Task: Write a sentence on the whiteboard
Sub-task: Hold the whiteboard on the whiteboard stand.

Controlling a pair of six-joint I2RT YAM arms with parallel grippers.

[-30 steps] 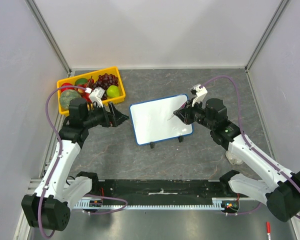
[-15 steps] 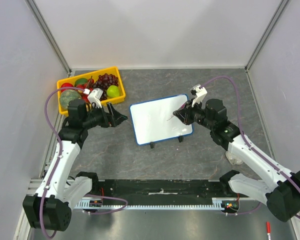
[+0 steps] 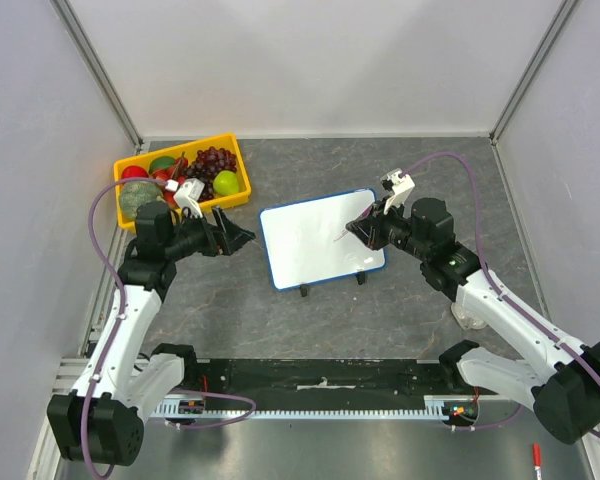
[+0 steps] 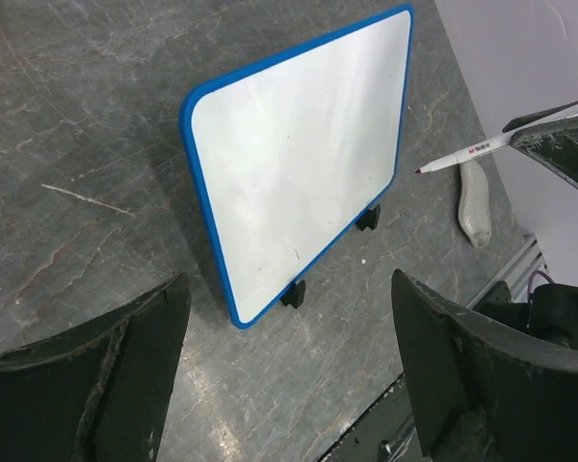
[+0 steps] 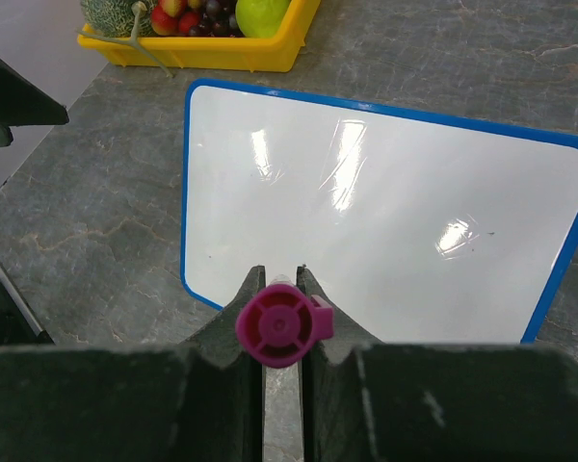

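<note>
The whiteboard (image 3: 320, 238) stands tilted in the middle of the table, and it is blank, with nothing written on it yet. The right gripper (image 3: 365, 228) squeezes a marker (image 4: 462, 154), its tip close to the board's side nearest the table's right edge. The left gripper (image 3: 238, 235) hangs wide open, holding nothing, near the yellow tray (image 3: 195, 144) in the far left corner. Writing looks ready to start. Next, the tip must press gently on the white face.

White arms (image 3: 120, 330), black joints (image 3: 155, 222), black left claw (image 3: 242, 237) and right claw (image 3: 358, 230) (purple cables (image 3: 98, 215)).
</note>
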